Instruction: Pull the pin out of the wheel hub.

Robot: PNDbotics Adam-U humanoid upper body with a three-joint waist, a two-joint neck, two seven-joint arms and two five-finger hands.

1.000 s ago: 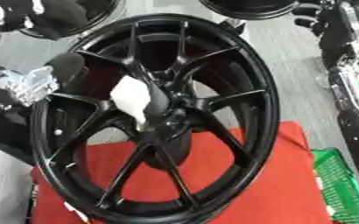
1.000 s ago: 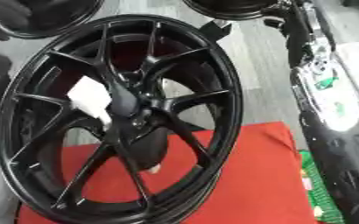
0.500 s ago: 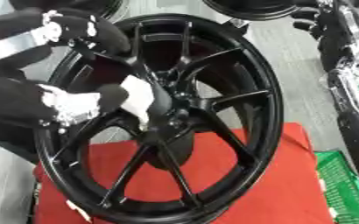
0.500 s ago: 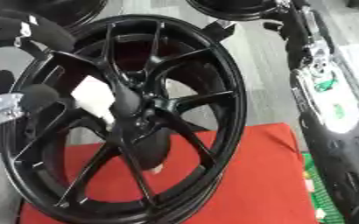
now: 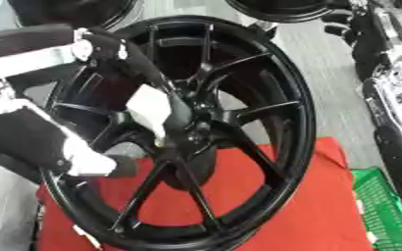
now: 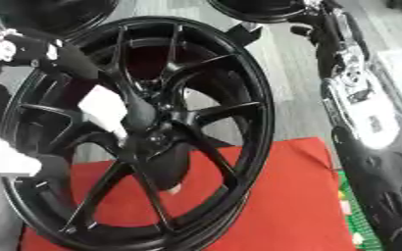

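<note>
Presently, the black wheel hub [image 5: 230, 132] is seen standing tilted on a red cloth [image 5: 316, 206]. The left hand [image 5: 110, 73] is reached in from the left across the spokes, its fingers laid toward the hub's centre beside a white pin-like piece [image 5: 149, 108]; whether anything is gripped cannot be told. The right hand is seen at the right, beside the wheel.

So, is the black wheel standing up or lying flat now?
Standing up, tilted. The wheel rests on its lower rim on the red cloth, spokes facing the camera.
</note>
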